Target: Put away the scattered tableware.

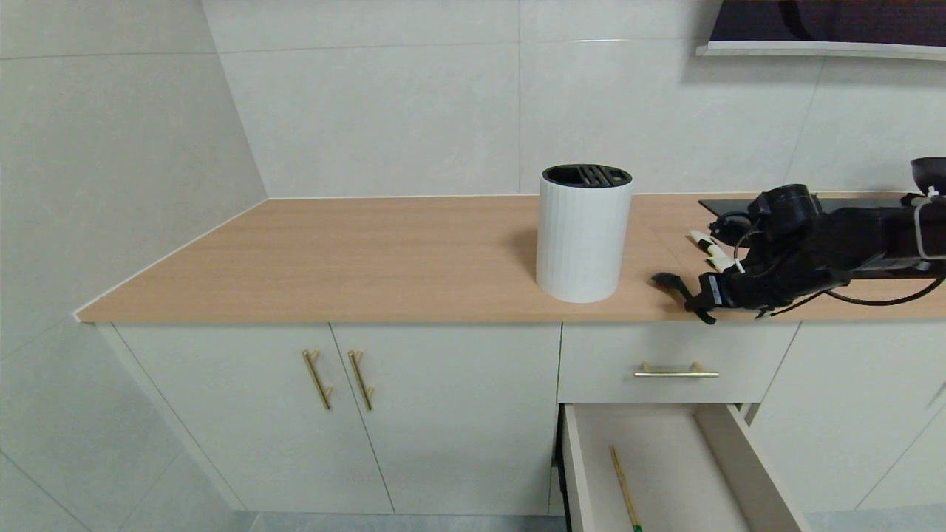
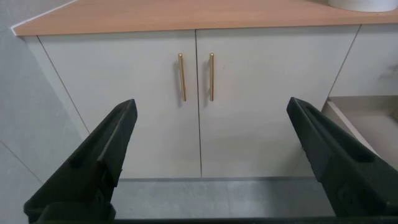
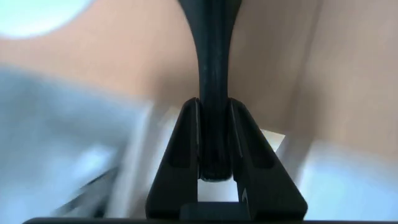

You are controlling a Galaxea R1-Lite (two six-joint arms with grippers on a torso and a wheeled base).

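a smooth wood-grain countertop (image 1: 369,258) is set above a pale open drawer (image 1: 665,458) and topped by a white ribbed, black-lidded cylindrical holder (image 1: 584,236). the left gripper (image 2: 211,106) is spread. a slim black utensil (image 3: 211,62) is pinched by the right gripper (image 3: 214,143) beside the holder. a thin wooden chopstick (image 1: 623,484) lies in the drawer.

Our right arm (image 1: 850,236) comes in from the right side, stretched out low and nearly flat. Our right gripper (image 1: 701,295) at its end points to the left. Its two fingers (image 3: 177,155) are squeezed tight on a thin black tool (image 3: 211,56). Our left gripper (image 2: 211,112) sits low and points straight ahead, with its two fingers spread wide apart.
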